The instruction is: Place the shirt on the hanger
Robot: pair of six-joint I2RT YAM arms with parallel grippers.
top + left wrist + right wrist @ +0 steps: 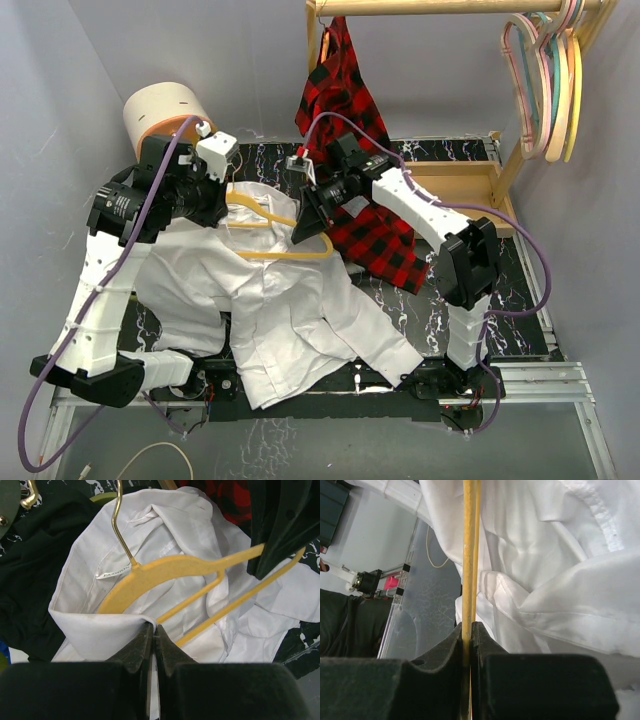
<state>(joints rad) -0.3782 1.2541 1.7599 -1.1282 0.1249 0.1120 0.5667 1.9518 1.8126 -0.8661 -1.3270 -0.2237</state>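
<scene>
Left pincer point(152, 630) pinches the collar edge of the shirt point(190, 535), which lies on the desk point(525, 310); right pincer point(470, 627) grips the hanger point(150, 575) by one end. Hold the collar taut and slide the hanger arm level into the shoulder.
</scene>
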